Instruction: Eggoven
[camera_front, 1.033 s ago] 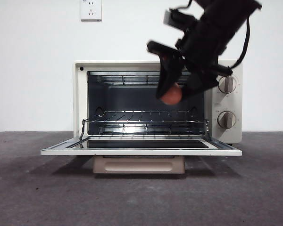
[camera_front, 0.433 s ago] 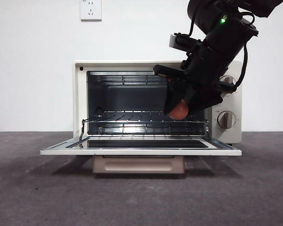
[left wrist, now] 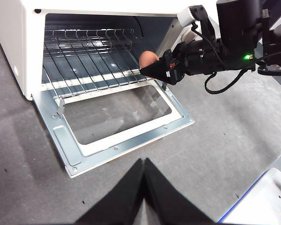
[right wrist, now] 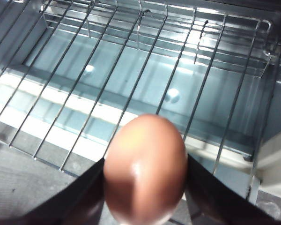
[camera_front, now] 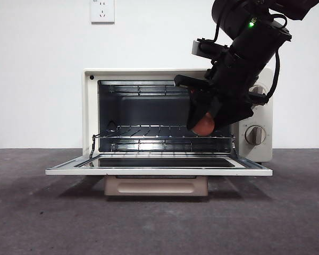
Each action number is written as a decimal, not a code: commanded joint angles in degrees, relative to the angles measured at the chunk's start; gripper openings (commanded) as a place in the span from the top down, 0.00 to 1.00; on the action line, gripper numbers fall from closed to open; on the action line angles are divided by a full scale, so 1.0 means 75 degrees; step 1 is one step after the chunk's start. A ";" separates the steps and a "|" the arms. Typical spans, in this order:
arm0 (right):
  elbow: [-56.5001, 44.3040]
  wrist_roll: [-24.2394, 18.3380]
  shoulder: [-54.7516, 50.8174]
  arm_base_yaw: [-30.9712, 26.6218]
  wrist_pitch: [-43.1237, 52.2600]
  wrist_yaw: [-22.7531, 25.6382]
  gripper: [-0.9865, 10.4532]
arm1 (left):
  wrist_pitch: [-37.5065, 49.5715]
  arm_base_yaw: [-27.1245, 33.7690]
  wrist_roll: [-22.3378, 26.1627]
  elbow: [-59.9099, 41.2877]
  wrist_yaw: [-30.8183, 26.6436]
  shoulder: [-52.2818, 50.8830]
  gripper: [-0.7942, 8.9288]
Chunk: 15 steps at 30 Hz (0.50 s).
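The cream toaster oven [camera_front: 90,111] stands with its door [camera_front: 159,171] folded down flat and its wire rack [camera_front: 159,135] exposed. My right gripper [camera_front: 202,122] is shut on the reddish-brown egg [camera_front: 204,125], holding it at the right end of the opening, just above the rack's front edge. The right wrist view shows the egg [right wrist: 145,171] pinched between the two jaws over the rack [right wrist: 131,70]. From the left wrist view, the egg [left wrist: 148,58] and right gripper [left wrist: 152,70] appear at the oven mouth. My left gripper [left wrist: 143,161] hangs shut over the table, well back from the door [left wrist: 112,117].
Two dials [camera_front: 255,134] sit on the oven's right panel, partly behind the right arm. A wall socket [camera_front: 102,10] is on the wall behind. A white and blue object [left wrist: 262,201] lies at the table's edge near the left gripper.
The right gripper has come down and a little to the right with the egg, from the upper part of the opening to just above the rack. It barely moved over the last half second.
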 commanded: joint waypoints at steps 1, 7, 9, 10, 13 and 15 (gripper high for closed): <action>0.0125 0.0087 0.0166 0.0035 0.0041 0.0012 0.72 | 0.0090 -0.0006 -0.0003 0.0052 0.0029 0.0044 0.91; 0.0125 0.0087 0.0166 0.0035 0.0041 0.0210 0.68 | 0.0087 -0.0006 -0.0009 0.0052 0.0029 0.0044 0.91; 0.0125 0.0085 0.0166 0.0035 0.0047 0.0210 0.67 | 0.0087 -0.0006 -0.0017 0.0052 0.0029 0.0044 0.91; 0.0125 0.0085 0.0166 0.0035 0.0055 0.0207 0.67 | 0.0087 -0.0006 -0.0017 0.0052 0.0029 0.0044 0.91; 0.0128 0.0082 0.0163 0.0035 0.0064 0.0207 0.66 | 0.0087 -0.0006 -0.0017 0.0052 0.0029 0.0044 0.91; 0.0128 0.0082 0.0163 0.0038 0.0070 0.0207 0.66 | 0.0087 -0.0006 -0.0017 0.0052 0.0029 0.0044 0.91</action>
